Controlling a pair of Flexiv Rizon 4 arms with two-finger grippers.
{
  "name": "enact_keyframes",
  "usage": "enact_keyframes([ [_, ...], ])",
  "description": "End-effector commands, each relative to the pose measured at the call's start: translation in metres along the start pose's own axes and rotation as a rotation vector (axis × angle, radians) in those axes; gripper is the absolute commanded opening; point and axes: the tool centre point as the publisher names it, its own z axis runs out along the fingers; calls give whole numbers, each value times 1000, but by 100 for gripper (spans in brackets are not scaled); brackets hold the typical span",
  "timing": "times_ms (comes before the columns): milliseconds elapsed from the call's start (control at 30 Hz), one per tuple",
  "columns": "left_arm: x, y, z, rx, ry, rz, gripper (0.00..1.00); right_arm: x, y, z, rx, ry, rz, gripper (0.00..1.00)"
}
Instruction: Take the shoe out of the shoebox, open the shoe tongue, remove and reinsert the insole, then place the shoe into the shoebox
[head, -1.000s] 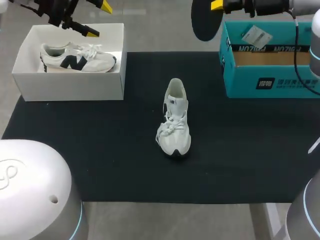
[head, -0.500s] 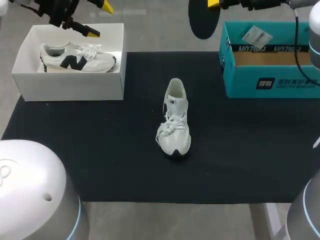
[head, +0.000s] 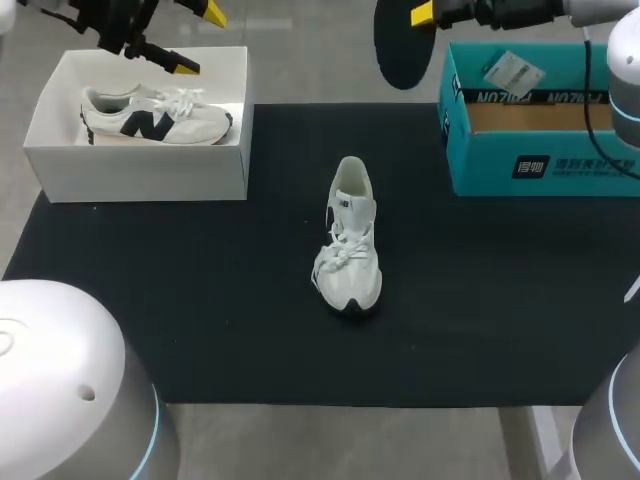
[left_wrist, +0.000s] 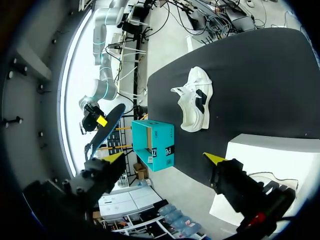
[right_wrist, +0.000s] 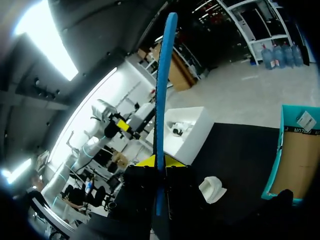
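A white shoe (head: 348, 240) stands on the black mat (head: 200, 300), toe toward me, and shows ahead of both grippers (left_wrist: 196, 100) (right_wrist: 212, 189). My right gripper (head: 422, 13) (right_wrist: 159, 161) hangs high over the mat's far edge, shut on a dark insole (head: 400, 45) whose blue edge (right_wrist: 162, 90) stands upright between the fingers. The teal shoebox (head: 540, 160) (right_wrist: 277, 150) lies open at the far right. My left gripper (head: 195, 40) (left_wrist: 165, 157) stands open above the white box (head: 140, 170), with nothing between its fingers.
The white box (left_wrist: 270, 155) at the far left holds a second white shoe with dark markings (head: 155, 115). A paper tag (head: 512, 72) lies at the teal shoebox's back edge.
My right gripper has drifted slightly left with the insole in it. The left arm and the shoe have not moved.
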Motion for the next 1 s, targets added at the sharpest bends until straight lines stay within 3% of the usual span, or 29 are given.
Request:
enact_keyframes([
  [33,0,0,0,0,3,1,100,-14,-3,25,-24,21,-16,0],
  [200,0,0,0,0,3,1,100,-32,-17,37,18,2,-14,0],
  [800,0,0,0,0,3,1,100,-32,-17,37,18,2,-14,0],
  [1000,0,0,0,0,3,1,100,-56,-35,58,31,-10,-24,0],
])
